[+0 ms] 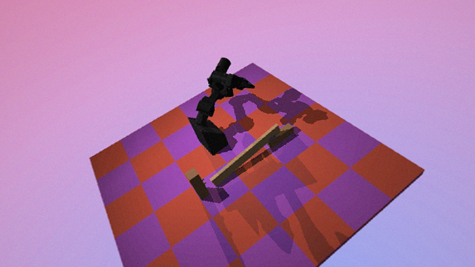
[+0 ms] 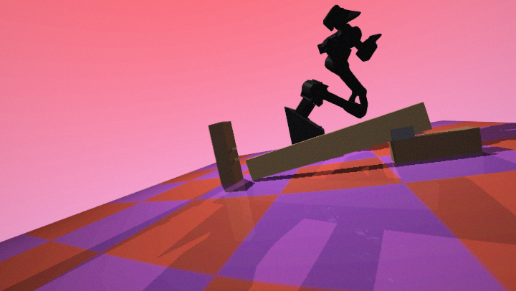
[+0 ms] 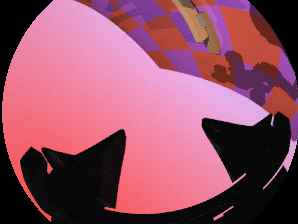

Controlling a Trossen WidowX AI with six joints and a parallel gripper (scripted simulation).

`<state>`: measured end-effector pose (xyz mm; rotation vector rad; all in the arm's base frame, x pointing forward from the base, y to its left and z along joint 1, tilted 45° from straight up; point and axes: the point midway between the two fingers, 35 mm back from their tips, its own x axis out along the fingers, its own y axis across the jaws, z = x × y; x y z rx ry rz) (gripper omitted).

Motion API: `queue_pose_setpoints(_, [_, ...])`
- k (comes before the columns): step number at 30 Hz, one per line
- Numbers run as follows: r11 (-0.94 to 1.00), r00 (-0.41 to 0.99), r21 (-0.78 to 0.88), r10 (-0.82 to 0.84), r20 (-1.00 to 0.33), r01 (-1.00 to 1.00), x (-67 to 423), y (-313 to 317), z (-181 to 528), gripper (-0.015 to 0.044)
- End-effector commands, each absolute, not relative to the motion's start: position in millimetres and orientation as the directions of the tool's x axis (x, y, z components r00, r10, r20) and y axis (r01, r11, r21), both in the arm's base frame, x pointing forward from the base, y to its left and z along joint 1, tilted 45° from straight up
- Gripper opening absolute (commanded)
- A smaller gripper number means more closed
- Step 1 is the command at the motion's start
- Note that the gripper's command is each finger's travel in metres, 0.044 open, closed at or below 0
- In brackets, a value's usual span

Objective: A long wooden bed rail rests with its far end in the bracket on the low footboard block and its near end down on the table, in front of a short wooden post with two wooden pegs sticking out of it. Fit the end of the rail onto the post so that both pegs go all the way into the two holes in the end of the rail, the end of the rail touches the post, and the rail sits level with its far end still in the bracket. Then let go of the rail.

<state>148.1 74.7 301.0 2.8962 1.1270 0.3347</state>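
The long wooden rail [image 1: 244,154] [image 2: 339,141] [image 3: 193,22] slopes: its far end rests in the bracket on the low footboard block [image 1: 283,134] [image 2: 438,144], and its near end is down on the table just in front of the short post [image 1: 196,181] [image 2: 224,153]. Two small pegs [image 2: 234,153] stick out of the post toward the rail, apart from it. My gripper [image 1: 248,85] [image 2: 365,26] [image 3: 165,128] is open and empty, held high above the table, well away from the rail.
The arm's black base [image 1: 208,134] [image 2: 300,126] stands behind the rail's middle. The checkered orange and purple table [image 1: 338,197] [image 2: 325,234] ends in edges on all sides. A small grey bracket [image 2: 402,133] sits on the footboard block.
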Motion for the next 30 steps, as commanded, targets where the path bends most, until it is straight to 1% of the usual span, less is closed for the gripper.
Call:
queue_pose_setpoints(1, [-0.740, 0.718, 0.078, 0.669, 0.191, 0.668, 149.4, 74.0, 301.1, 0.0426])
queue_pose_setpoints(2, [-0.740, 0.723, 0.038, 0.665, 0.187, 0.672, 153.2, 71.8, 301.3, 0.0440])
queue_pose_setpoints(3, [-0.738, 0.729, -0.029, 0.660, 0.179, 0.675, 159.8, 68.1, 301.3, 0.0440])
queue_pose_setpoints(8, [-0.671, 0.767, -0.421, 0.634, 0.101, 0.610, 201.8, 48.5, 291.1, 0.0440])
queue_pose_setpoints(12, [-0.579, 0.781, -0.668, 0.625, 0.006, 0.468, 235.1, 37.4, 272.8, 0.0440])
queue_pose_setpoints(17, [-0.453, 0.764, -0.866, 0.629, -0.142, 0.212, 273.0, 30.2, 238.8, 0.0440])
queue_pose_setpoints(20, [-0.381, 0.730, -0.924, 0.639, -0.241, 0.028, 292.0, 29.7, 212.1, 0.0440])
queue_pose_setpoints(23, [-0.318, 0.676, -0.933, 0.652, -0.343, -0.167, 307.1, 31.2, 181.8, 0.0440])
queue_pose_setpoints(26, [-0.267, 0.599, -0.893, 0.667, -0.442, -0.362, 317.5, 35.0, 148.7, 0.0440])
queue_pose_setpoints(30, [-0.221, 0.462, -0.767, 0.687, -0.561, -0.602, 323.1, 43.0, 101.9, 0.0440])
